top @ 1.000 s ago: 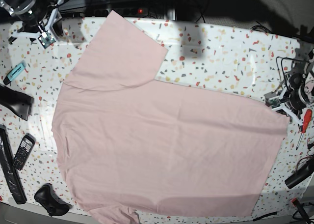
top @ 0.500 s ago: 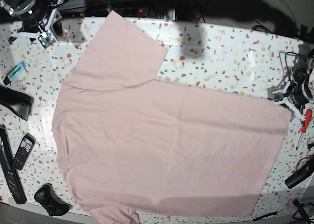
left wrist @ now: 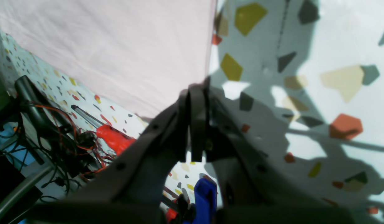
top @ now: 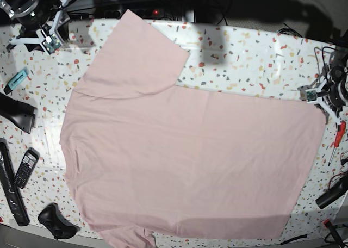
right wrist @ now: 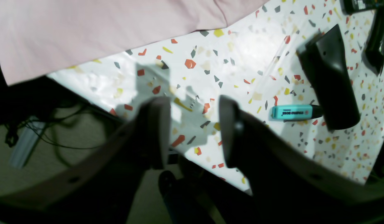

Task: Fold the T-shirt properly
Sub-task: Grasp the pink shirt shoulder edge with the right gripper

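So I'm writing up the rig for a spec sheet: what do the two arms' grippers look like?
Both grippers are dark grey to black, with curved fingers ending in flat pads and small screw holes along them. In the base view, the left gripper and right gripper show white brackets carrying small green circuit boards. Black cables trail behind them.

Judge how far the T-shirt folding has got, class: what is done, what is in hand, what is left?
Done: the T-shirt lies spread flat, plain side up, on the table. In hand: the left claw, shut, sits by the shirt's corner; the right claw stands open over bare table, holding nothing. Left: every fold; none shows yet.
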Robot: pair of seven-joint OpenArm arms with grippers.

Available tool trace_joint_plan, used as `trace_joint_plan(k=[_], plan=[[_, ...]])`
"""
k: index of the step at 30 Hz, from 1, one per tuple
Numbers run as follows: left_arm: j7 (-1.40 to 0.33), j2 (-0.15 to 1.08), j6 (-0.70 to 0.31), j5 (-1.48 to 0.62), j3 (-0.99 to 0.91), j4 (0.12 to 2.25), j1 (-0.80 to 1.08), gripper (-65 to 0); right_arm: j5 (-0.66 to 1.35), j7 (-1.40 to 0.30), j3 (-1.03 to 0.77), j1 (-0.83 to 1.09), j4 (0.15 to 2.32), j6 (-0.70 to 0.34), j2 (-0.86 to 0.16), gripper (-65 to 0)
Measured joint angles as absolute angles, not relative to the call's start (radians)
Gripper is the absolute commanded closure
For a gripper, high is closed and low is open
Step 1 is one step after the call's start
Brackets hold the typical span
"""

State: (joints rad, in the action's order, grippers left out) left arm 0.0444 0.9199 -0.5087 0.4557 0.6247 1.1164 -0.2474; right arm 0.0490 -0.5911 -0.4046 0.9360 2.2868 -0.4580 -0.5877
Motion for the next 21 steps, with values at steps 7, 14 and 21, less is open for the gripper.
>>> trace_joint_plan(k=[7,14,21], plan=[[0.034,0.92,-0.509,0.456,0.625,1.116,-0.247,0.0,-0.083,-0.496,-0.342,0.934,2.233,-0.458,-0.62,-27.6],[0.03,0.92,-0.509,0.456,0.625,1.116,-0.247,0.0,-0.245,-0.488,-0.175,0.812,2.186,-0.465,-0.66,-27.6],[0.027,0.92,-0.509,0.456,0.625,1.116,-0.247,0.0,-0.404,-0.479,-0.102,0.754,2.186,-0.532,-0.659,-27.6]])
